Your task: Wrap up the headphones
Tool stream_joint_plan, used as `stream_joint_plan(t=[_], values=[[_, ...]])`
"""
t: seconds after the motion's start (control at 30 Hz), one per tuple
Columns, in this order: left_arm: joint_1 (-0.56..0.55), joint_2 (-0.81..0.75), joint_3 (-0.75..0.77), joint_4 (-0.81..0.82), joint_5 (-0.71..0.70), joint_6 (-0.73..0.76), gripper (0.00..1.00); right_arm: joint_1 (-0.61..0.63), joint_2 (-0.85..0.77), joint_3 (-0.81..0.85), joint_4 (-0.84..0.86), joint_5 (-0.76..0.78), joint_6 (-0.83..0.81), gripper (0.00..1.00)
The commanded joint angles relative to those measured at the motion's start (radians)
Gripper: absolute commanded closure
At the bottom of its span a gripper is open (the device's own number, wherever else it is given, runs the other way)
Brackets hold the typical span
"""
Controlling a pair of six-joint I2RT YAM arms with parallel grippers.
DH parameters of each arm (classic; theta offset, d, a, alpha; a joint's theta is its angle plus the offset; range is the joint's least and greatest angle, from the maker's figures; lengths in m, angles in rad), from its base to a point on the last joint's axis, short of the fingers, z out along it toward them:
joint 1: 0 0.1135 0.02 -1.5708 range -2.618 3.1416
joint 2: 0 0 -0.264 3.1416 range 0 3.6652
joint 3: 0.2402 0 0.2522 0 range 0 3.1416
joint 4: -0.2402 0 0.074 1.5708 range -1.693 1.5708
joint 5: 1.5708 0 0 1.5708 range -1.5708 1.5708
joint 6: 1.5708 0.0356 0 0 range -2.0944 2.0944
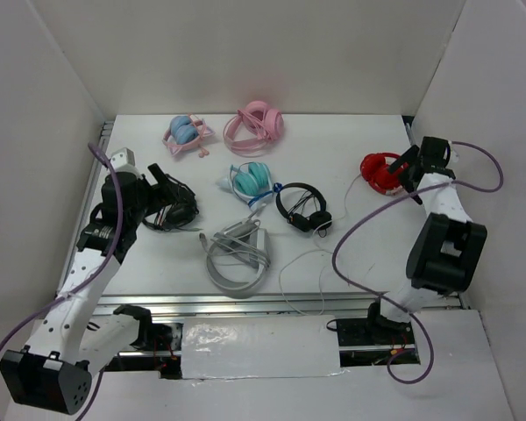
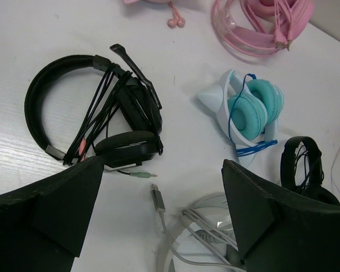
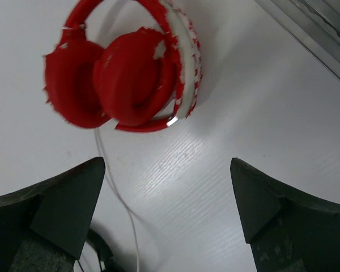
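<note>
From above, the headphones (image 1: 381, 173) lie at the far right of the desk (image 1: 333, 140), just to the left of the right gripper (image 1: 410, 168), which hovers beside them without touching. The left gripper (image 1: 177, 203) is well apart on the other side of the desk, so the right arm is clearly the nearer one. The red band seems to arc toward the right and far side, with the cups on the left.

The left wrist view shows no red headphones at all. Its gripper stands spread wide and holds nothing, above a black headset (image 2: 96, 113) with teal headphones (image 2: 249, 113) off to one side.

In the right wrist view the headphones lie straight ahead of the gripper, a little left of centre, with bare desk between them and the fingers. They rest on their side with the two cups close together. Their long axis runs away from the gripper, cups on the left and band arching off past the top edge. The white cable (image 3: 114, 187) leaves the cups and trails back toward the gripper, passing just inside the left finger. The jaws stand fully apart, holding nothing. The coming reach looks like a short advance forward and slightly left.
</note>
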Motion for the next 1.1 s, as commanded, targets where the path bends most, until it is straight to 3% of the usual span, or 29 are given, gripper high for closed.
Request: stream_joint_plan(t=[0.0, 0.3, 0.53, 0.67, 0.93, 1.07], values=[[0.007, 0.031, 0.021, 0.05, -0.015, 0.003, 0.01, -0.058, 0.11, 0.101, 0.042, -0.081, 0.011, 0.0], [0.008, 0.11, 0.018, 0.107, 0.0, 0.017, 0.01, -0.089, 0.315, 0.214, 0.033, 0.065, 0.11, 0.05], [0.01, 0.156, 0.029, 0.112, -0.017, 0.018, 0.01, -0.083, 0.43, 0.317, -0.016, 0.1, 0.13, 0.23], [0.01, 0.166, 0.034, 0.115, -0.02, 0.022, 0.01, -0.072, 0.491, 0.357, -0.053, 0.128, 0.136, 0.25], [0.01, 0.169, 0.037, 0.115, -0.011, 0.026, 0.01, -0.039, 0.602, 0.466, -0.062, 0.102, 0.056, 0.42], [0.011, 0.152, 0.035, 0.112, -0.018, 0.023, 0.01, -0.039, 0.58, 0.444, -0.029, 0.073, 0.035, 0.65]])
